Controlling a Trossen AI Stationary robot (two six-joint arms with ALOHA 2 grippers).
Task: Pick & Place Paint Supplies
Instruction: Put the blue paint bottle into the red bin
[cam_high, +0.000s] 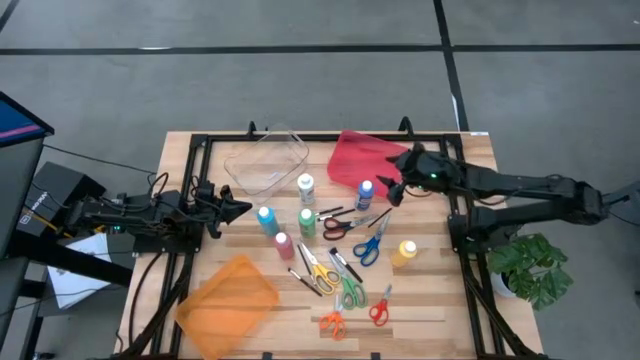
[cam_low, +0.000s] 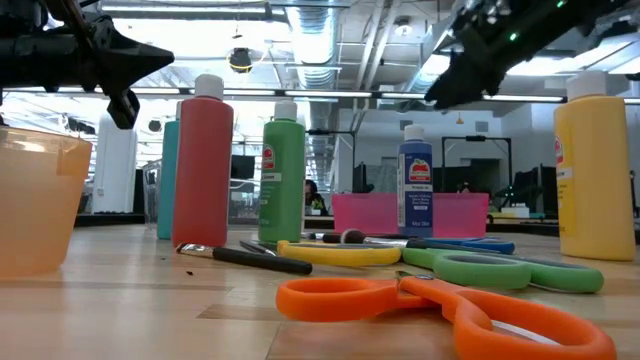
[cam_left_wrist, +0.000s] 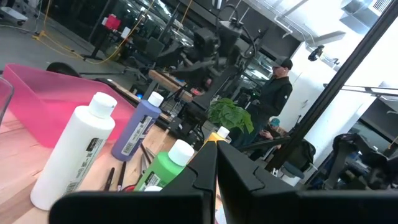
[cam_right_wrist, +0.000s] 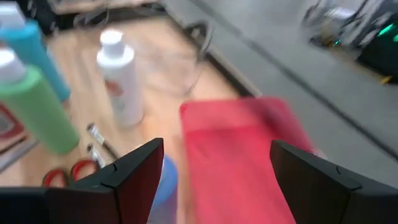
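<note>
Right gripper (cam_high: 393, 188) hangs above the blue bottle (cam_high: 365, 191), fingers (cam_right_wrist: 134, 174) spread wide with nothing between them; bottle stands upright beside the pink tray (cam_high: 366, 158). Left gripper (cam_high: 238, 208) is off to the left, jaws pressed together, empty, pointing toward the teal bottle (cam_high: 266, 218). White bottle (cam_high: 305, 185) stands near the clear tray (cam_high: 266, 160). Green bottle (cam_high: 307, 221) and red bottle (cam_high: 284, 246) are upright mid-table; yellow bottle (cam_high: 405, 253) is apart on the right. Several scissors (cam_high: 368, 250) lie scattered nearby, orange tray (cam_high: 228, 304) at the front left.
</note>
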